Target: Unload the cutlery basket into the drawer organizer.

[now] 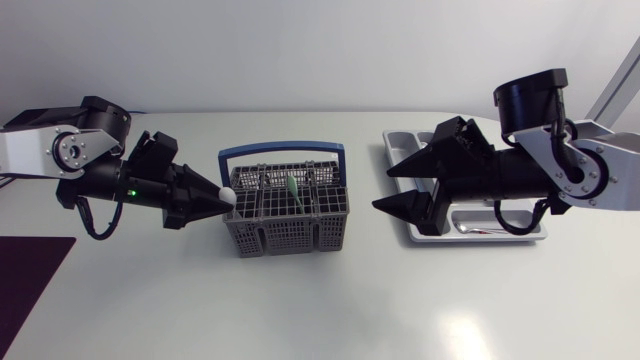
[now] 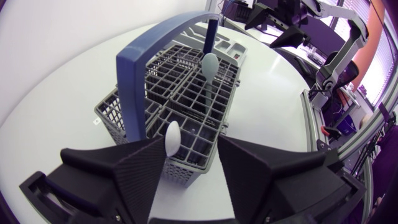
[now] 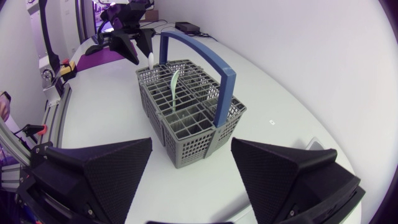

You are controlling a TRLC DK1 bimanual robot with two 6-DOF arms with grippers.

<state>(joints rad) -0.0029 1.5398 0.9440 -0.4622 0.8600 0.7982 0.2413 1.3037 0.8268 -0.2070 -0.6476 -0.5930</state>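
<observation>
Looking down on the white worktop [image 1: 330,310], we see the grey plastic mesh cutlery basket with a blue arched handle [image 1: 290,238] standing near the middle, between our two arms. Our left jaws sit at the basket's left end, moderately parted. A rounded white plastic utensil end [image 2: 172,138] sticks up out of an end compartment between the fingers [image 2: 140,171]. It is just beside one finger while the other stands apart, so nothing is gripped. A pale green plastic utensil [image 1: 293,186] stands upright in a compartment further along the basket. Our right jaws hang wide apart over the left part of the grey sectioned drawer organizer tray [image 1: 400,137], pointing at the basket and well short of it, holding nothing. The organizer lies near the basket's right side, not touching it.
</observation>
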